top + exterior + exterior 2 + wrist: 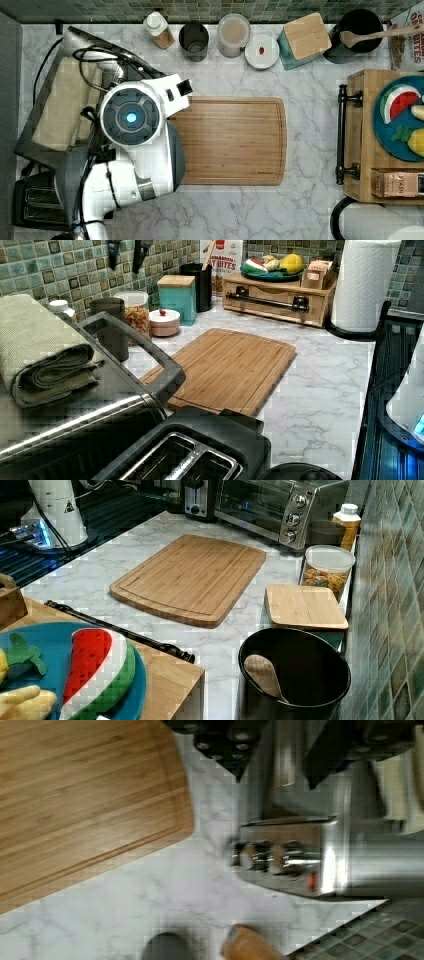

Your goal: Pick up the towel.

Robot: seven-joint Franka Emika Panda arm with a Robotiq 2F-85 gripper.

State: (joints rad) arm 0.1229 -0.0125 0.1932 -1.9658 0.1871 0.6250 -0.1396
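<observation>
The towel point(57, 105) is a pale sage-green folded cloth lying on top of the silver toaster oven point(30, 145), at the top view's left. In the left view the towel point(42, 350) shows its layered folds toward the camera. In the wrist view a strip of the towel point(400, 785) shows beyond the oven's front edge. My gripper point(275, 777) is open, its two dark fingers wide apart with nothing between them, hanging above the counter just in front of the toaster oven point(310, 855). In the left view the gripper point(127, 255) hangs high against the tiled wall, clear of the towel.
A wooden cutting board point(230, 140) lies mid-counter. A black toaster point(185, 455) stands beside the oven. Jars and a teal box point(305, 40) line the back wall. A wooden tray point(362, 140) with a fruit plate and a paper roll point(362, 285) stand at the top view's right.
</observation>
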